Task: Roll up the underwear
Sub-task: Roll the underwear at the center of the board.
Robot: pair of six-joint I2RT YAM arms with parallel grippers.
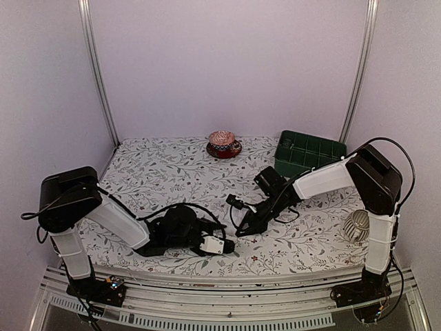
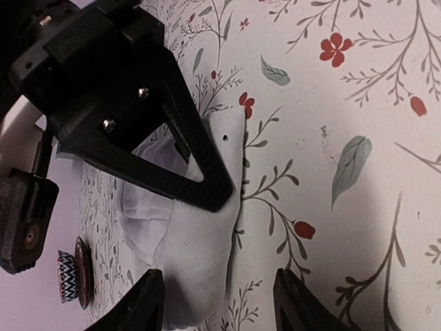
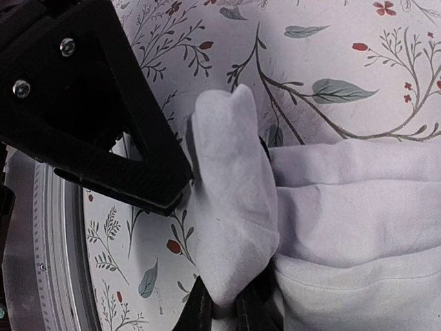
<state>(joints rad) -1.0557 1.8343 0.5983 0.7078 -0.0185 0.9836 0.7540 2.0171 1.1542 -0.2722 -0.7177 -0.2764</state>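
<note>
The underwear in view is a white cloth bundle (image 3: 234, 200), folded on the flowered tablecloth; its thicker folded part (image 3: 358, 227) lies to the right in the right wrist view. My right gripper (image 3: 222, 314) is shut on the lower end of a raised fold. From the left wrist, the same white cloth (image 2: 200, 241) lies under the right gripper's black finger (image 2: 200, 165). My left gripper (image 2: 220, 307) is open, its two tips standing either side of the cloth's near end. In the top view the left gripper (image 1: 229, 243) and the right gripper (image 1: 242, 230) meet at front centre and hide the cloth.
A green crate (image 1: 310, 153) stands at the back right. A red dish holding a patterned bowl (image 1: 224, 145) sits at back centre. A white ribbed object (image 1: 356, 226) lies near the right arm's base. The table's front edge runs just below the grippers.
</note>
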